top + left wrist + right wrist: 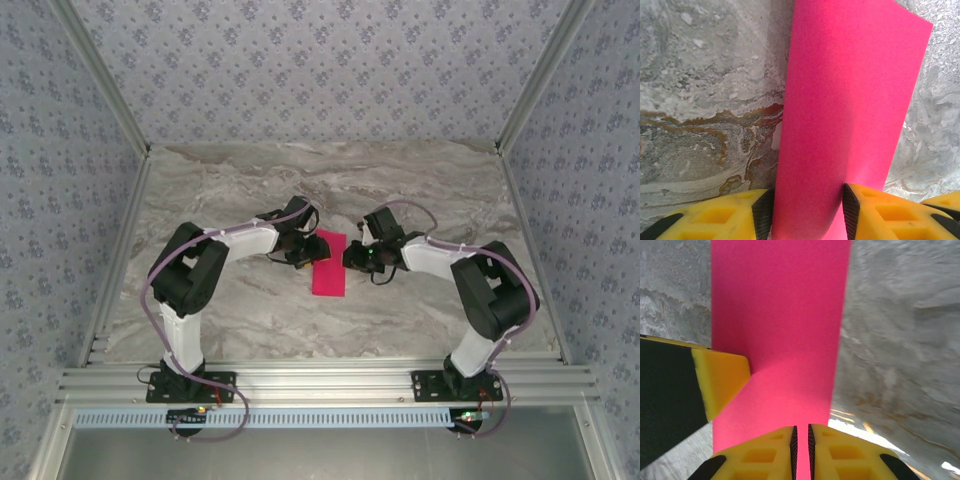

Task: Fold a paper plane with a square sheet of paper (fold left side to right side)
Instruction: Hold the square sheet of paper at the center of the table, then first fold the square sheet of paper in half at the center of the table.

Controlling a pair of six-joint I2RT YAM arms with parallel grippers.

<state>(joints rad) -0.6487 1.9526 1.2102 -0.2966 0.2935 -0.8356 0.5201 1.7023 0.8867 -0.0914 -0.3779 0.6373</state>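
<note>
The square sheet of paper [330,272] is magenta-pink and lies mid-table as a narrow strip, one side folded over. In the left wrist view the paper [850,90] curves up into a rounded fold. My left gripper [807,205] stands round that fold, with a black pad touching it on each side. My left gripper [305,250] sits at the strip's left edge. My right gripper [801,440] is low over the paper [780,315] near its right edge, jaws drawn together to a thin slit. One left finger [722,377] rests on the sheet's left side.
The marble table [250,190] stretches out behind and to both sides of the paper. Patterned walls enclose it on three sides. An aluminium rail [330,380] with both arm bases runs along the near edge.
</note>
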